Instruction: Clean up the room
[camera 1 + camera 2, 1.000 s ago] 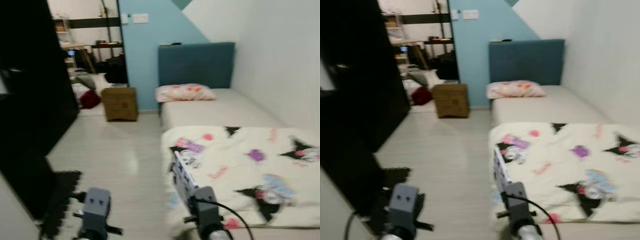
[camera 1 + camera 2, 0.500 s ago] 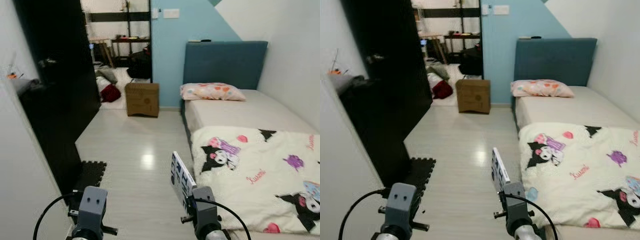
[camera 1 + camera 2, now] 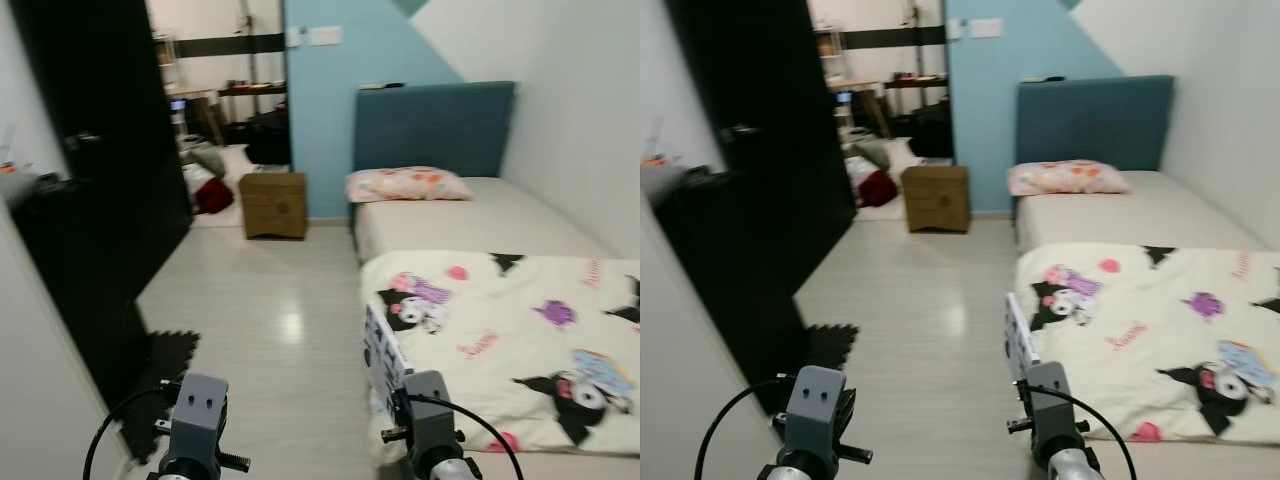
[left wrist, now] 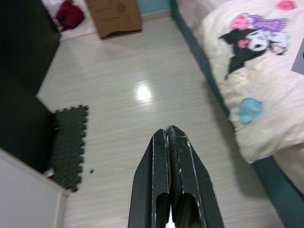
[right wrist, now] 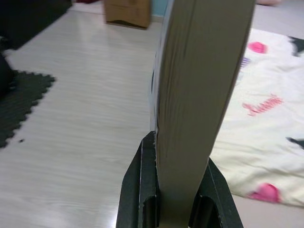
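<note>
My right gripper (image 5: 178,153) is shut on a thin book (image 5: 199,90), held upright on its edge. In the left eye view the book (image 3: 381,357) shows a white cover with dark print, low in front of me beside the bed. My left gripper (image 4: 170,131) is shut with nothing in it, hanging over the pale wooden floor (image 3: 270,320). A cream blanket (image 3: 520,330) with cartoon prints lies spread over the near end of the bed.
The bed (image 3: 470,215) runs along the right wall, with a blue headboard and a patterned pillow (image 3: 405,185). A cardboard box (image 3: 273,203) stands by the blue wall. A black door (image 3: 100,200) is on my left, with a dark foam mat (image 3: 165,365) at its foot. Clutter lies beyond the doorway (image 3: 215,165).
The whole picture has swung right, then a little back left, so the camera has turned. Both grippers stay as they were, the right one still holding the book.
</note>
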Available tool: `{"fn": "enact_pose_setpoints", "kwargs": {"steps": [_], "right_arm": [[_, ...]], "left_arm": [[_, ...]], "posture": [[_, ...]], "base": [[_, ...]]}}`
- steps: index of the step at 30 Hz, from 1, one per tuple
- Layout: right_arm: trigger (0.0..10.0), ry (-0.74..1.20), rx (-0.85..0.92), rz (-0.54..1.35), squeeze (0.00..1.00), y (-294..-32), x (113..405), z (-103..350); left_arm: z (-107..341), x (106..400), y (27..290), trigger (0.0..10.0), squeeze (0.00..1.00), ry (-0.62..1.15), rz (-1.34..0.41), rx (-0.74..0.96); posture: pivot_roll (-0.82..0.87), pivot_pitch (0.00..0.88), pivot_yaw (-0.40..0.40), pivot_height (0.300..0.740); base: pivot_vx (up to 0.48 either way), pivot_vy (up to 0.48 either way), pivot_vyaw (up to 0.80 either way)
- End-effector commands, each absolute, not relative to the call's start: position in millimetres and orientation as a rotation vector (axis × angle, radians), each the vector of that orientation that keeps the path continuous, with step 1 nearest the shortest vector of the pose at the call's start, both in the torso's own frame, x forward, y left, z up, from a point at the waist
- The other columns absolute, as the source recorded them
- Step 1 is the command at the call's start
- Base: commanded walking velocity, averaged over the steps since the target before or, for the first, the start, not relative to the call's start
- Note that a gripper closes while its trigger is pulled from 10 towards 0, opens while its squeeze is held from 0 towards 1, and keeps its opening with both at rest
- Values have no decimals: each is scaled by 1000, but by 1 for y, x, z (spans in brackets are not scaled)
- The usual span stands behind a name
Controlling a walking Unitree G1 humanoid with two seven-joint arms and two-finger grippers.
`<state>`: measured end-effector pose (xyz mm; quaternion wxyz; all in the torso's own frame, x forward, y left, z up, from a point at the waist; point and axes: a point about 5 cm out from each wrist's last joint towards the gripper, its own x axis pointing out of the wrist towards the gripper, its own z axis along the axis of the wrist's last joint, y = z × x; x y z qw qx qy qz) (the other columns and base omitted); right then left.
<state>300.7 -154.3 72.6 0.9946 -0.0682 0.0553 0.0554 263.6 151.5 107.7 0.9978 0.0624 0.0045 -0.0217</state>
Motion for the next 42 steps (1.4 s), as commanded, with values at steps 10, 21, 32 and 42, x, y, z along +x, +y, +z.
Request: {"fn": "enact_pose_setpoints", "kwargs": {"steps": [10,21,32,42], "right_arm": [[10000,38,-76,163,0,-140,301,86],[10000,42,-73,175,0,-138,302,85],[10000,46,-79,183,0,-139,301,84],[10000,47,-83,190,0,-137,302,84]], "left_arm": [[105,262,158,10000,0,14,-10,107],[106,259,158,10000,0,9,-20,79],[107,260,157,10000,0,4,-21,65],[107,259,158,10000,0,2,-20,65]], "posture": [[-36,108,33,740],[-30,102,24,740],[-35,89,21,740],[-31,83,18,740]], "base": [[0,0,0],[201,0,0],[304,0,0],[304,0,0]]}}
